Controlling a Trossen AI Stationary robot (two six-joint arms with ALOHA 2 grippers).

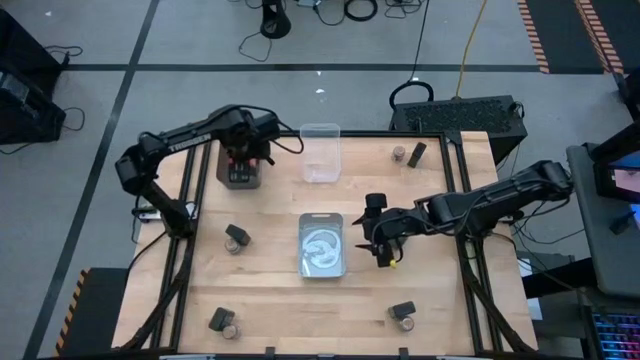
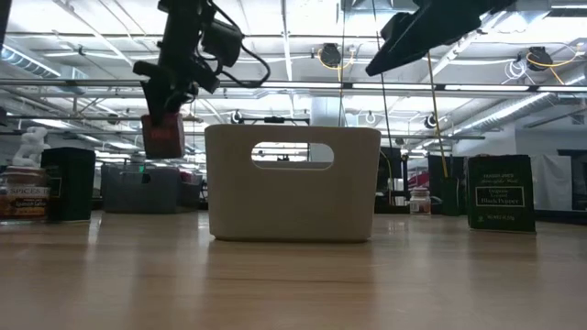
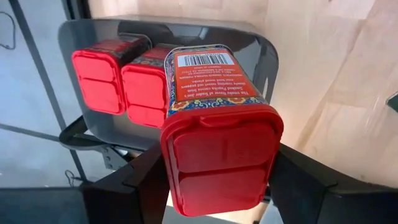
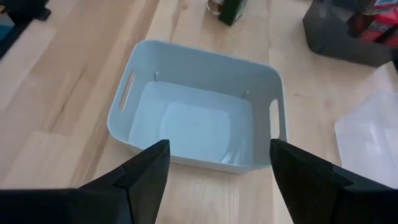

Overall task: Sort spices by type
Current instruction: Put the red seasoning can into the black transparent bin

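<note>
A: How is the left arm posed?

B: It is reached toward the table's far left, its left gripper (image 3: 217,186) held above a dark bin (image 1: 240,172). A red spice tin (image 3: 214,124) is clamped between the fingers (image 3: 140,180), raised clear of the table. Its long axis is pointed down into the bin, red lid toward the wrist, barcode end lowest. Two more red tins (image 3: 118,78) are seen standing side by side in that bin.

A: And the right arm?

B: It is stretched across from the right, the right gripper (image 4: 217,168) parted wide with nothing held, beside a pale handled bin (image 4: 199,115) at mid-table.
</note>
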